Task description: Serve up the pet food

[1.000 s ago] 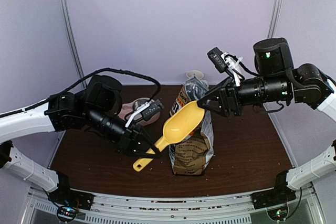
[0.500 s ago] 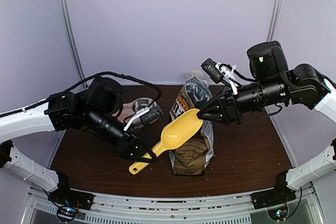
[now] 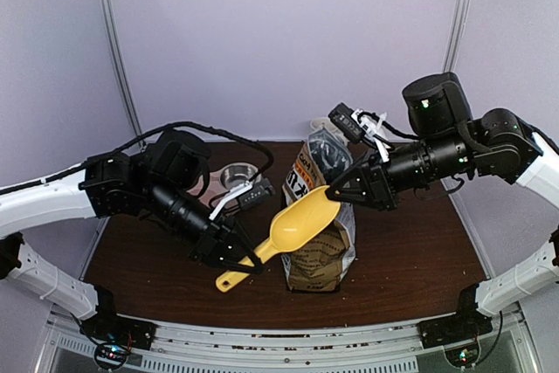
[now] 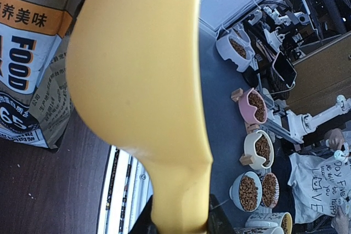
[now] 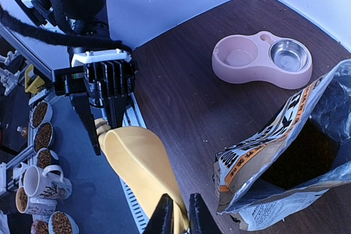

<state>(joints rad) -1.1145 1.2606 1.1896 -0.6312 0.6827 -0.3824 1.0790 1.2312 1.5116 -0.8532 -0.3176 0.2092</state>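
My left gripper point(image 3: 243, 258) is shut on the handle of a yellow plastic scoop point(image 3: 300, 221) and holds it in the air in front of the tan-and-white bag point(image 3: 320, 251). In the left wrist view the scoop's underside point(image 4: 142, 69) fills the frame above my left gripper point(image 4: 181, 226). My right gripper point(image 3: 336, 194) is shut on the scoop's front rim. The right wrist view shows my right gripper point(image 5: 180, 216) pinching the yellow edge point(image 5: 140, 163). The bag point(image 5: 285, 152) stands open. No pet food shows in the scoop, and the bag's inside is dark.
A pink double feeder point(image 5: 260, 58) with a steel bowl point(image 3: 238, 175) sits on the brown table point(image 3: 410, 251) behind my left arm. A white cup point(image 3: 324, 125) stands behind the bag. Several bowls of kibble point(image 4: 249, 190) stand on the floor beyond the table's front edge.
The scoop has dropped a little and tilted. My right gripper has moved down and left with the scoop's tip. My left gripper has shifted slightly with the handle.
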